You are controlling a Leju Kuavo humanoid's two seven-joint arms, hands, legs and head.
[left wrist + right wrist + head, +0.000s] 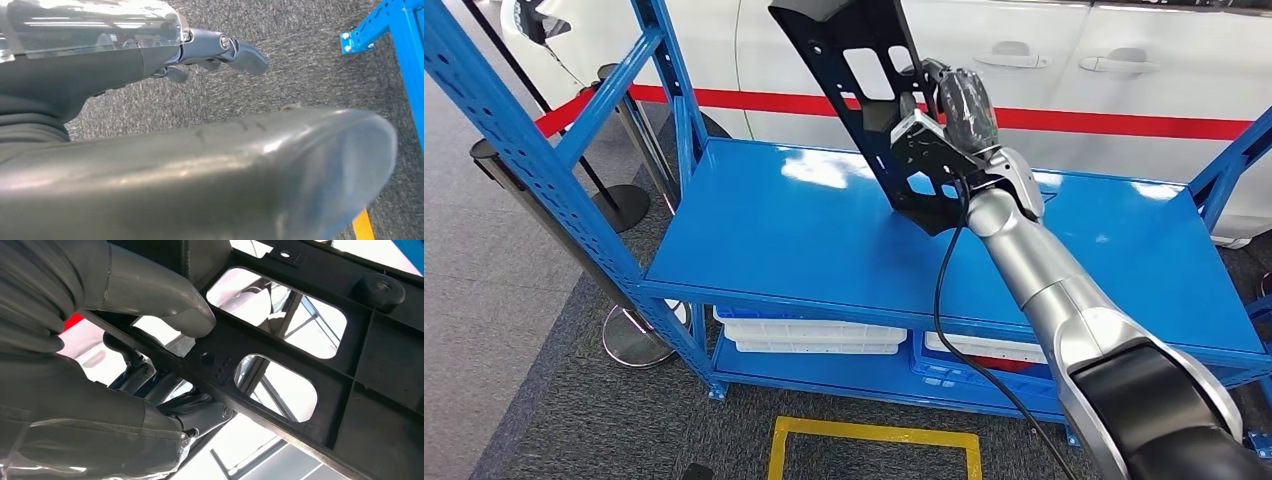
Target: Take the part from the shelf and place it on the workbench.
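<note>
The part point(869, 95) is a long black plate with cut-out windows. My right hand point(944, 125) grips it and holds it tilted above the blue shelf board point(774, 230), its lower tip just over the board. In the right wrist view my thumb point(165, 305) presses one face of the part point(300, 375) while the darker fingers point(195, 410) clamp the other face. In the left wrist view my left hand point(150, 55) hangs low over grey carpet, fingers loosely bent, holding nothing.
Blue shelf uprights point(534, 150) stand at the left and right. White trays point(814, 335) lie on the lower shelf. A white car stands behind a red barrier belt. A yellow floor marking point(874, 445) lies in front, barrier posts point(624, 330) at the left.
</note>
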